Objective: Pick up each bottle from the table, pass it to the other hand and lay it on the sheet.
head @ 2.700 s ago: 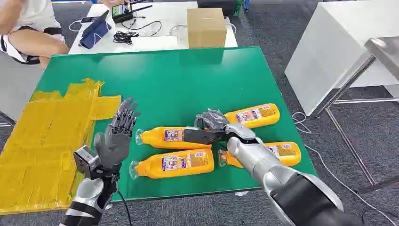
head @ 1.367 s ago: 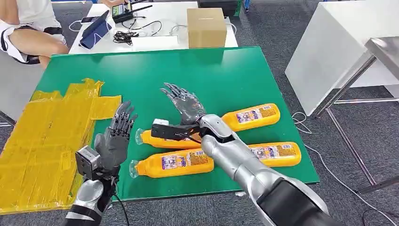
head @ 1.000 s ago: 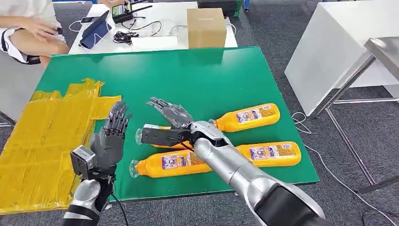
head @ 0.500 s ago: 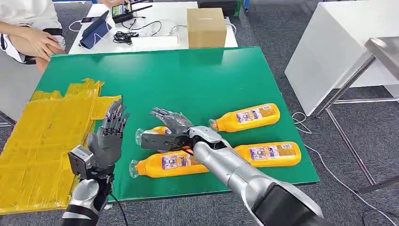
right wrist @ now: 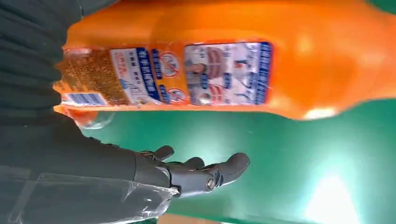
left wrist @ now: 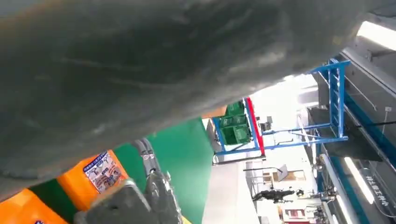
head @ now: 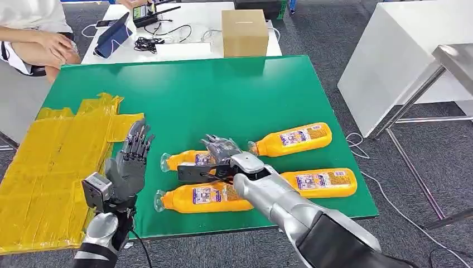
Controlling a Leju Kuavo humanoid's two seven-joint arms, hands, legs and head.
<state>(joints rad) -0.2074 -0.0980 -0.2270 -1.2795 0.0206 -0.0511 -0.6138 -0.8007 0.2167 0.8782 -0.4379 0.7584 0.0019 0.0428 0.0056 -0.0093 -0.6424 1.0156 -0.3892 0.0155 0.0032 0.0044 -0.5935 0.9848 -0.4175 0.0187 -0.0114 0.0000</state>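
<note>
While my right robot hand (head: 222, 149) hangs just over the orange bottle (head: 187, 159) lying nearest the yellow sheet (head: 53, 162), its fingers are apart and hold nothing; the right wrist view shows them spread beside the label with green surface (head: 223, 95) between. To do this well, I judge I should settle the palm across the bottle's middle, wrap from both sides and close before lifting, so it doesn't roll into the bottle just in front (head: 203, 196). My left robot hand (head: 129, 162) waits upright between the sheet and the bottles, fingers extended and empty, ready to receive. Two more bottles lie further right, one about midway up the table, one near the front edge (head: 321, 182). Against half a second ago, my right robot hand has slid sideways, fingers open; the person at the far left has shifted an arm.
</note>
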